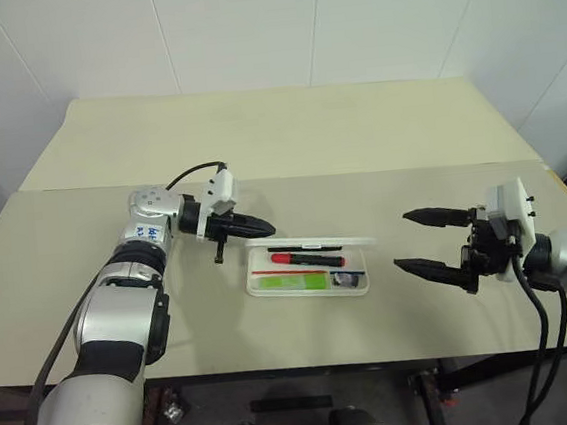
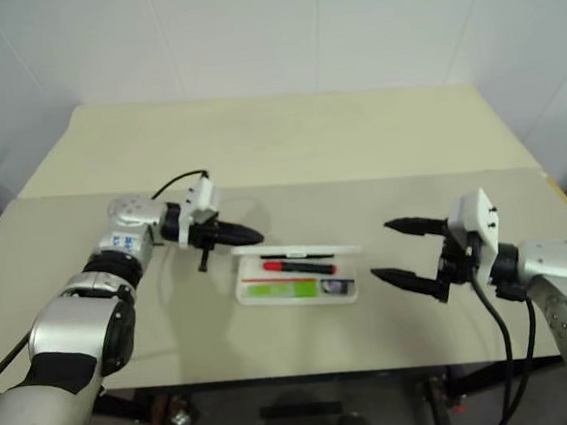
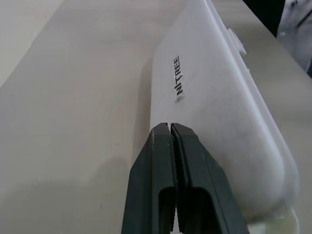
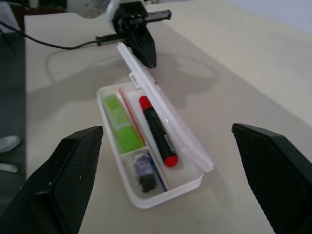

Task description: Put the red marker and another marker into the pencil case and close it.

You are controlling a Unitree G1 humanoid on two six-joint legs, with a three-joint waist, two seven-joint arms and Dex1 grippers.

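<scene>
The left claw (image 1: 254, 222) has its two black fingers pressed together with nothing between them, and its tip sits against the outer face of the raised lid (image 4: 161, 105) of the pencil case (image 1: 309, 288), at the lid's left end. From the left wrist view the closed tip looks to be touching the white lid just below the black lettering, though actual contact is hard to confirm from that angle.

The lid stands part-way up, hinged along the case's far edge and leaning over the tray. The case's long axis runs left to right across the desk (image 1: 84, 222), so the left claw points along the lid's length from its left end and would need to push toward the robot and down to fold it shut.

Inside the tray, the red marker (image 4: 157, 130) lies in the far compartment, along the long axis, and a flat (image 4: 121, 123), light green item lies in the near one. A small dark object (image 4: 145, 170) sits at the right end.

The right claw (image 1: 435, 241) hangs with its fingers spread wide and nothing between them, well apart from the case's right end. The left arm is plainly the nearer one for closing.
</scene>
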